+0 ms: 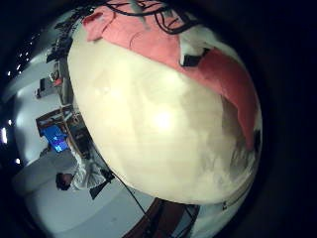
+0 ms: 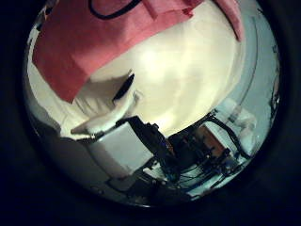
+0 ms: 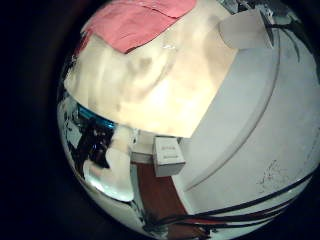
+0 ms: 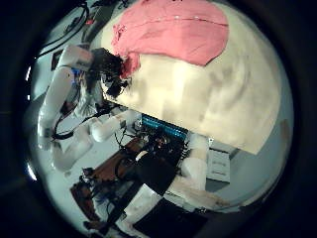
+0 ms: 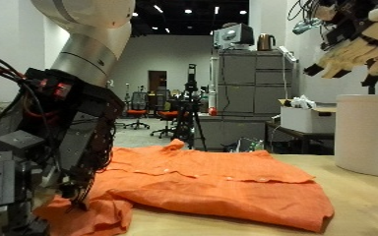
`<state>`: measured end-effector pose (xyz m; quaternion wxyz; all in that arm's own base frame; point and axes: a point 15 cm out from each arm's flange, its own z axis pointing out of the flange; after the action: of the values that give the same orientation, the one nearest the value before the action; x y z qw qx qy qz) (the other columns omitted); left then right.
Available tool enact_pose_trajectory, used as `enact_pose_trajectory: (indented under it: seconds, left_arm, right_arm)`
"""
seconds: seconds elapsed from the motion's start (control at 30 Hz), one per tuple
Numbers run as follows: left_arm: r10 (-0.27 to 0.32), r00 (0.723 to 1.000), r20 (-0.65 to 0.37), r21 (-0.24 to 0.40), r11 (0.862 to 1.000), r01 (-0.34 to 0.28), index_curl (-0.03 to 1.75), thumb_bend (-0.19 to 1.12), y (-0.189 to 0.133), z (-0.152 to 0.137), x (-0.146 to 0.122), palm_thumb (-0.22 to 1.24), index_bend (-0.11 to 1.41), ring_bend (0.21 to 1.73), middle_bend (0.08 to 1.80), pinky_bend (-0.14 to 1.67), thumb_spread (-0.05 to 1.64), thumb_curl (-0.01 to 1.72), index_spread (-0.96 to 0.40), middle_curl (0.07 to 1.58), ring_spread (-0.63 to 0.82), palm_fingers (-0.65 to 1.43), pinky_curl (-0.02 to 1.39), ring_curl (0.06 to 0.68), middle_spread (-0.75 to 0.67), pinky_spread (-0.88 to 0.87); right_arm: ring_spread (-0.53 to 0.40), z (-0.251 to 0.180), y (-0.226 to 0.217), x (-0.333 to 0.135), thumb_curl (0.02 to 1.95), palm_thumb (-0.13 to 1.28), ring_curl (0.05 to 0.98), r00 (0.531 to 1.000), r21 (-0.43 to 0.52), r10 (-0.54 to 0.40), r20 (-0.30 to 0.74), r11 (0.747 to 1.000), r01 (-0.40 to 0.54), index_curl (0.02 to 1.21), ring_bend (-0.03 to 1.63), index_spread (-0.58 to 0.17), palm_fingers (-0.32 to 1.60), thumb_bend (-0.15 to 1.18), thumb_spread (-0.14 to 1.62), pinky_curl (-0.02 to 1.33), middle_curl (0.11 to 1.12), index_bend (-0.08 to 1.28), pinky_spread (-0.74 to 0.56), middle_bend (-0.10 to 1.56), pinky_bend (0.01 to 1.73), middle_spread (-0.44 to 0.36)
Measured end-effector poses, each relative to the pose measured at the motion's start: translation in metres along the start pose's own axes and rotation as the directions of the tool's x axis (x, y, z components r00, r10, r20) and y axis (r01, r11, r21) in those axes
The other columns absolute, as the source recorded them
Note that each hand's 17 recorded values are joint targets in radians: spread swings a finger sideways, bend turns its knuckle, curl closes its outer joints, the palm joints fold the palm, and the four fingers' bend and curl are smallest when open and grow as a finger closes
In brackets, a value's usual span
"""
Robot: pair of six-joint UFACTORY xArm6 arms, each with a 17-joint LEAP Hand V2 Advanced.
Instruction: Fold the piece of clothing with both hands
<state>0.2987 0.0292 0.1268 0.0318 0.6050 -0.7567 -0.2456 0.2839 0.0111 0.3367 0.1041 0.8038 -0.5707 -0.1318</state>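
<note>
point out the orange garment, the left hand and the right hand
orange garment (image 5: 221, 182), outside view, middle of the spread cloth
left hand (image 5: 78, 147), outside view, its body low at the garment's edge
right hand (image 5: 353, 44), outside view, its raised fingers

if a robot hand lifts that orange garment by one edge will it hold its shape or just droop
Probably droop: the orange cloth garment lies flat with soft wrinkles on the pale table. It looks thin, so likely light. Its bunched corner beside the left robot hand suggests pushing would rumple it.

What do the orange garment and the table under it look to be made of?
Orange garment: looks like soft, thin woven or knit fabric, matte; it lies in loose wrinkles and folds. Table: a smooth, pale, wood-like or laminate top with a slight sheen; which one is unclear.
</note>
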Motion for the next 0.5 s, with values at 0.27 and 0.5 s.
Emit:
enact_pose_trajectory:
  seconds: [0.27,0.5]
  left_arm:
    - [-0.008,1.0,-0.002,0.011,1.0,0.008,0.33,-0.01,0.001,-0.004,-0.001,0.77,0.26,0.81,0.79,1.05,0.97,0.36,-0.41,0.57,-0.56,1.2,0.45,0.309,-0.53,-0.71]
    - [0.002,1.0,0.003,-0.036,0.999,-0.001,0.42,-0.02,0.019,-0.011,-0.004,0.8,0.32,0.83,0.87,1.05,1.0,0.35,-0.53,0.58,-0.61,1.2,0.44,0.336,-0.58,-0.75]
  right_arm:
    - [0.198,0.005,-0.006,-0.007,0.27,0.24,0.244,1.0,-0.024,-0.019,-0.006,1.0,0.019,0.33,0.24,-0.318,0.3,-0.02,1.04,0.29,0.31,0.18,0.32,0.19,0.24,0.04]
    - [0.188,0.012,-0.012,-0.014,0.27,0.24,0.248,0.999,-0.052,-0.043,-0.009,0.998,0.042,0.33,0.26,-0.319,0.31,-0.02,1.04,0.29,0.31,0.17,0.32,0.19,0.23,0.031]
